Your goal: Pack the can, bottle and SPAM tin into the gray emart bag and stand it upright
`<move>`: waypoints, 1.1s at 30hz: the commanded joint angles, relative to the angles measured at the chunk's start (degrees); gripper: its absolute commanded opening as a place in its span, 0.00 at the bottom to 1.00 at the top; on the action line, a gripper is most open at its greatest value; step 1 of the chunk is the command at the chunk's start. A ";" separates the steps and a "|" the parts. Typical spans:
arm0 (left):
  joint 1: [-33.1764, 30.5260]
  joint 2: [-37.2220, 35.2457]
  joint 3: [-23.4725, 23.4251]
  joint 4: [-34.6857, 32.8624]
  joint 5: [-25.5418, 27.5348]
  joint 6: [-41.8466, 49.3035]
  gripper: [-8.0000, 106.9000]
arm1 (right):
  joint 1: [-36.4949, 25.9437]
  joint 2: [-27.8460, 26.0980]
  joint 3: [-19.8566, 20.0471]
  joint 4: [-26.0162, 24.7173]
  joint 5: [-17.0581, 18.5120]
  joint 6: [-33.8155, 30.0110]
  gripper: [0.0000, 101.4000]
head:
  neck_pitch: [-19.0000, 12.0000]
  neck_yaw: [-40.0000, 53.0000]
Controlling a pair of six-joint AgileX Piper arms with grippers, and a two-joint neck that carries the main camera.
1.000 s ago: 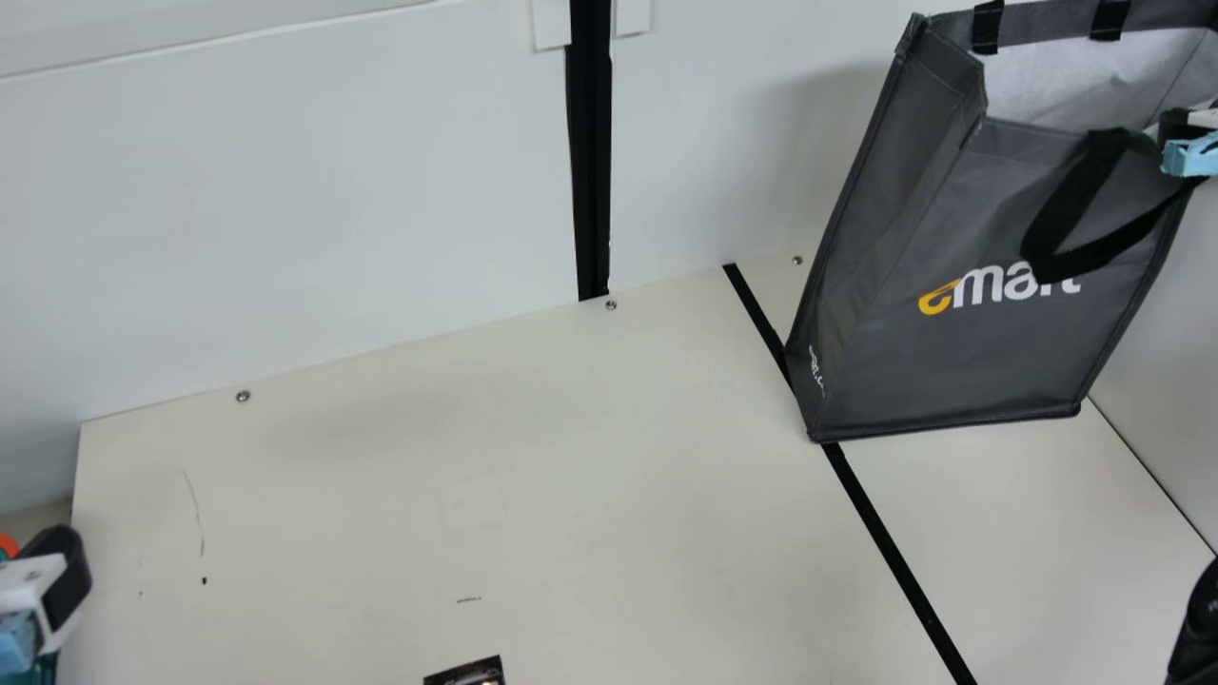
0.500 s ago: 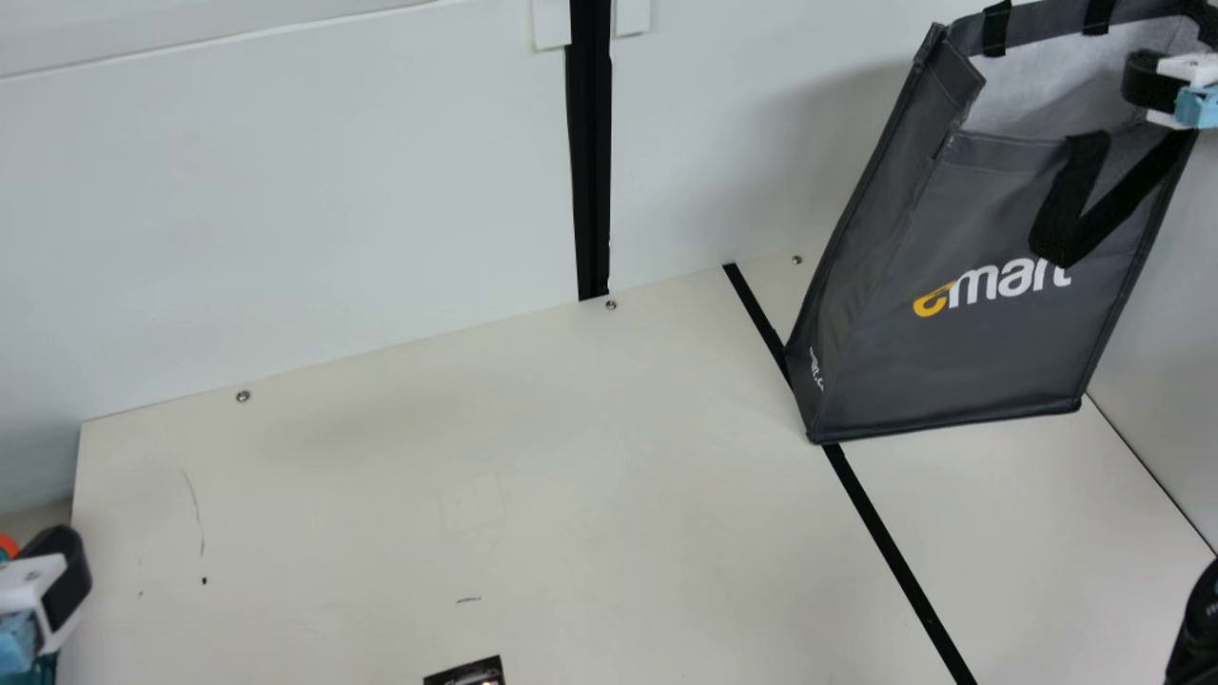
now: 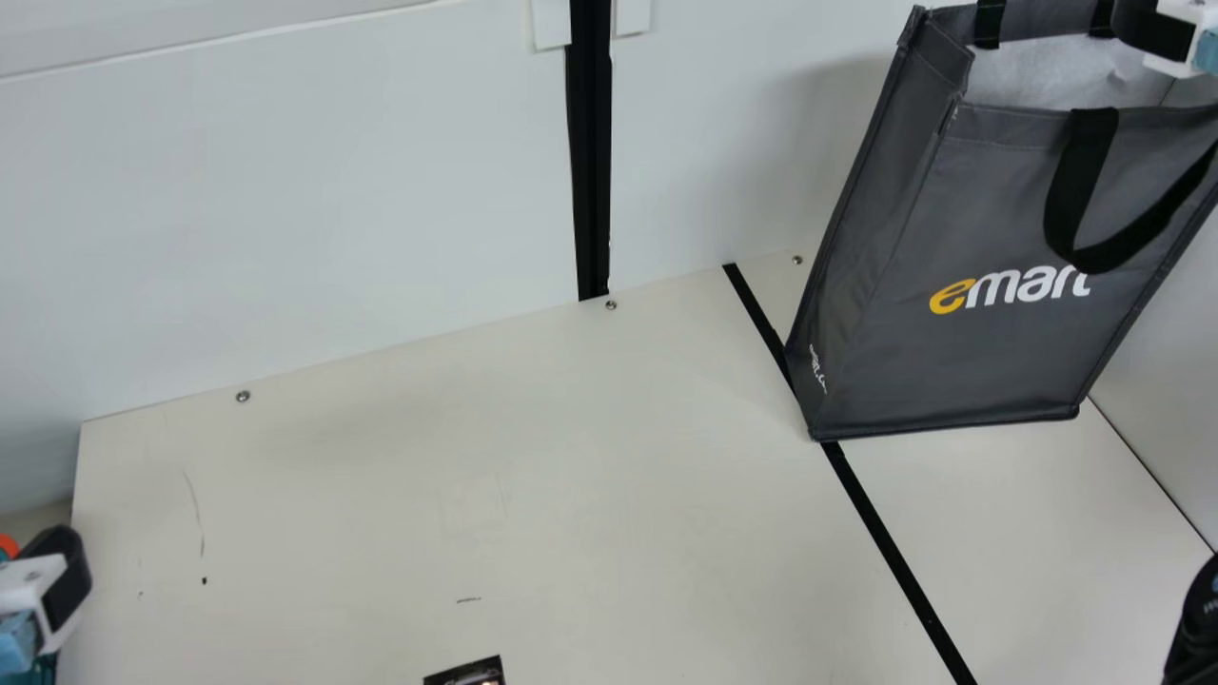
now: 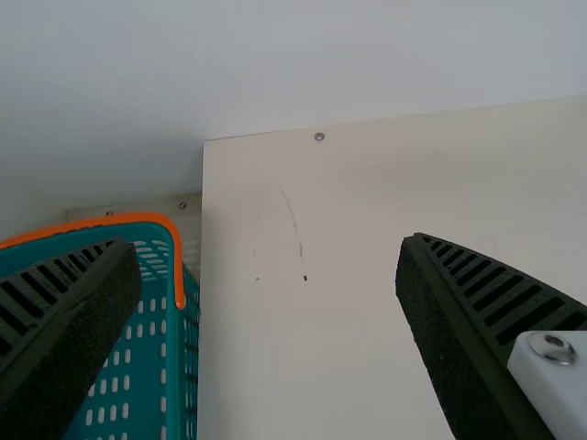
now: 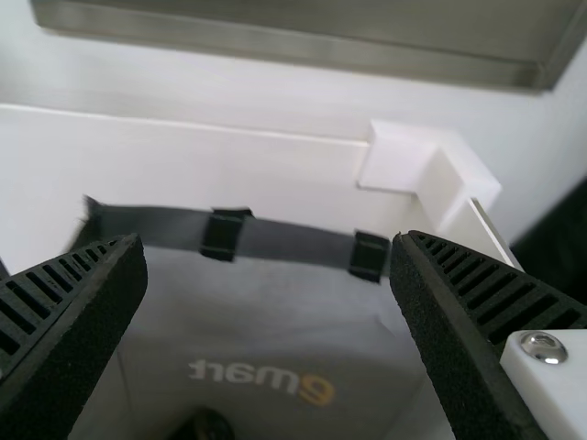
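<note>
In the main view, the gray emart bag [image 3: 990, 371] is seen upright at the right of the cream table [image 3: 476, 533], its mouth open, one lower corner set on the black strip [image 3: 894, 561] and a black handle [image 3: 1080, 190] looped down its front. The right gripper [image 3: 1142, 27] is held at the bag's mouth, while the left gripper [image 3: 59, 580] is placed at the table's left end; a dark item [image 3: 466, 674] is cut off by the bottom edge. In the left wrist view, the jaws of the left gripper [image 4: 266, 244] are spread wide, released, and a teal basket [image 4: 119, 367] with an orange rim is partly covered by one finger. In the right wrist view, the jaws of the right gripper [image 5: 266, 241] are likewise parted, released, at the bag's opening; low inside, what may be a dark rounded object [image 5: 209, 426] is only partly shown.
</note>
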 commanded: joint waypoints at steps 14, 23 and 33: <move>0.00 0.00 0.00 0.00 0.00 0.00 0.85 | 8.60 -4.76 3.83 3.91 -0.87 -0.80 0.94 | -1.30 -0.05; 0.00 0.00 0.00 0.00 0.00 0.00 0.85 | 17.25 -10.69 14.21 5.33 -5.11 -1.18 0.94 | -1.30 -0.05; 0.00 0.00 0.00 0.00 0.00 0.00 0.85 | 28.08 -18.80 29.21 7.29 -12.68 -0.73 0.94 | -1.30 -0.05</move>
